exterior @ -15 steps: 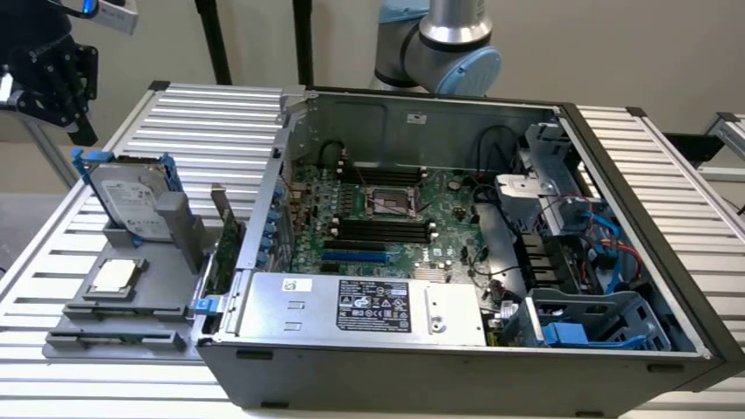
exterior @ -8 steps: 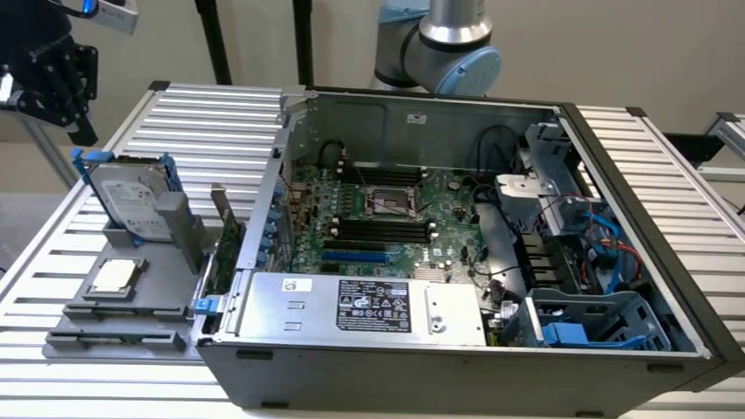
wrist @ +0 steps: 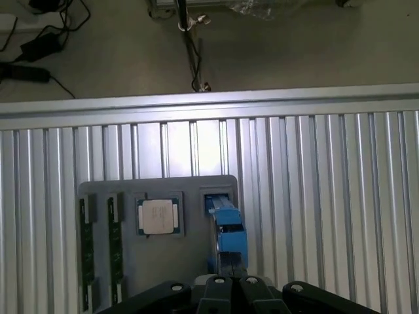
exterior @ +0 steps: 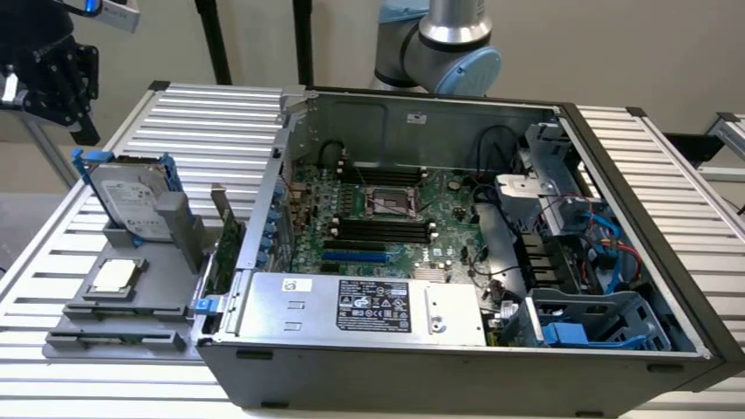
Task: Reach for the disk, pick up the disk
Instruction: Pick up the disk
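**Gripper** (exterior: 68, 103) (wrist: 232, 289): black, two-fingered. Jaws closed together with nothing between them. It hangs above the tray, well apart from it, and touches nothing.

**Tray** (exterior: 72, 339) (wrist: 191, 196): grey fixture lying flat on the ribbed table (exterior: 198, 122). This is the reference for all places below.

**Disk** (exterior: 131, 199) (wrist: 226, 237): silver-grey drive with a white label and a blue carrier frame. It stands upright on edge in a slot at one end of the tray. In the wrist view its blue top edge runs almost in line with the fingertips.

**CPU chip** (exterior: 115, 277) (wrist: 158, 217): lies flat at the middle of the tray, just beside the disk's slot.

**Memory sticks** (exterior: 111, 339) (wrist: 84, 252): two, lying at the tray's other end, away from the disk.

**Computer case** (exterior: 466, 227): open, beside the tray on the exterior view's right.

**Handling notes (judgement):**
- The reach is under way and no contact has been made.
- Closed jaws cannot straddle the drive, so they must be spread wider than its thin dimension before they meet the top edge.
- Set the fingers across the two broad faces, centred along the top edge, so the drive does not tilt in its slot.
- Descend straight down onto the tray's disk end, which keeps the fingers off the chip.
- Grip the metal body rather than the flexible blue frame alone.
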You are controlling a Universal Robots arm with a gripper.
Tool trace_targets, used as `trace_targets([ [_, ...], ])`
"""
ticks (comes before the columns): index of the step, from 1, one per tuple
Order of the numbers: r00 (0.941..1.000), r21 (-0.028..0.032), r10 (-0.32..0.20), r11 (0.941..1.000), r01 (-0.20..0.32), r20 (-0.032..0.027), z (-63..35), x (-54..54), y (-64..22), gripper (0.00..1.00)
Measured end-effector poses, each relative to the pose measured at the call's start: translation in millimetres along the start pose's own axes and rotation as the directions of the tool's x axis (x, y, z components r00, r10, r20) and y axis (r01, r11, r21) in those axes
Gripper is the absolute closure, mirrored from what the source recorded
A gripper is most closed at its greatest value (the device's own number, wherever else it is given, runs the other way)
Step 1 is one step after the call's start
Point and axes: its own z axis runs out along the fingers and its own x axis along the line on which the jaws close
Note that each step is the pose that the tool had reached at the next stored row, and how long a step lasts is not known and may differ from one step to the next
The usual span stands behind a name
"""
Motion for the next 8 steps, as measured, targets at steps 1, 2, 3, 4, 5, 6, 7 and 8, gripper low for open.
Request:
trace_targets([
  [1,1.0,0.0,-0.007,1.0,0.007,-0.0002,0.1,-0.1,0.0,0.89],
  [2,0.9999,-0.0002,-0.013,0.9999,0.013,-0.0004,0.1,-0.3,0.1,0.89],
  [3,0.9998,-0.0002,-0.018,0.9998,0.018,-0.0006,0.1,-0.3,0.1,0.89],
  [4,0.9998,-0.0002,-0.021,0.9998,0.021,-0.0006,0.2,-0.4,0.1,0.89],
  [5,0.9997,-0.0001,-0.023,0.9997,0.023,-0.0007,0.2,-0.4,0.1,0.89],
  [6,0.9997,-0.0001,-0.023,0.9997,0.023,-0.0006,0.2,-0.4,0.0,0.89],
  [7,0.9997,-0.0001,-0.023,0.9997,0.023,-0.0007,0.2,-0.4,0.1,0.89],
  [8,0.9997,-0.0001,-0.023,0.9997,0.023,-0.0006,0.2,-0.4,0.0,0.89],
])
